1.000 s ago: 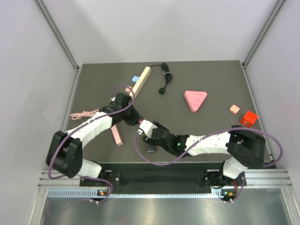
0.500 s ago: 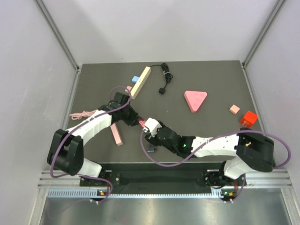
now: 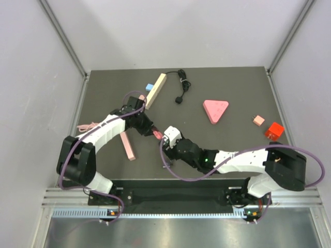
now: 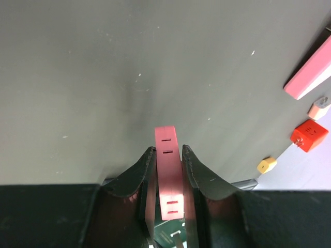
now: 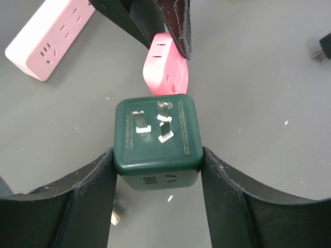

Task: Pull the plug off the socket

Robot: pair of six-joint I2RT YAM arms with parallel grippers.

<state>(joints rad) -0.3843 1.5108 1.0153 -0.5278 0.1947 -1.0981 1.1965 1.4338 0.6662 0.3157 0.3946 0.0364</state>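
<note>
My left gripper [image 4: 168,150] is shut on a small pink socket block [image 4: 169,175], which is pinched edge-on between its fingers. It also shows in the top view [image 3: 156,135], held by the left gripper [image 3: 149,128]. My right gripper [image 5: 156,155] is shut on a dark green cube plug [image 5: 156,135] with its three metal pins bare and facing the camera. The pink socket [image 5: 165,70] sits just beyond the plug, held by the left fingers [image 5: 170,20]. The pins are outside the socket. In the top view the right gripper [image 3: 166,138] is next to the left one.
A pink power strip [image 3: 129,146] lies left of the grippers. A cream strip [image 3: 155,90], a blue cube [image 3: 149,87] and a black cable [image 3: 181,88] lie at the back. A pink triangle [image 3: 215,110], a peach block [image 3: 258,120] and a red cube [image 3: 274,130] lie to the right.
Both grippers have stayed almost in place over the table. The left gripper keeps the pink socket and the right keeps the green plug.
</note>
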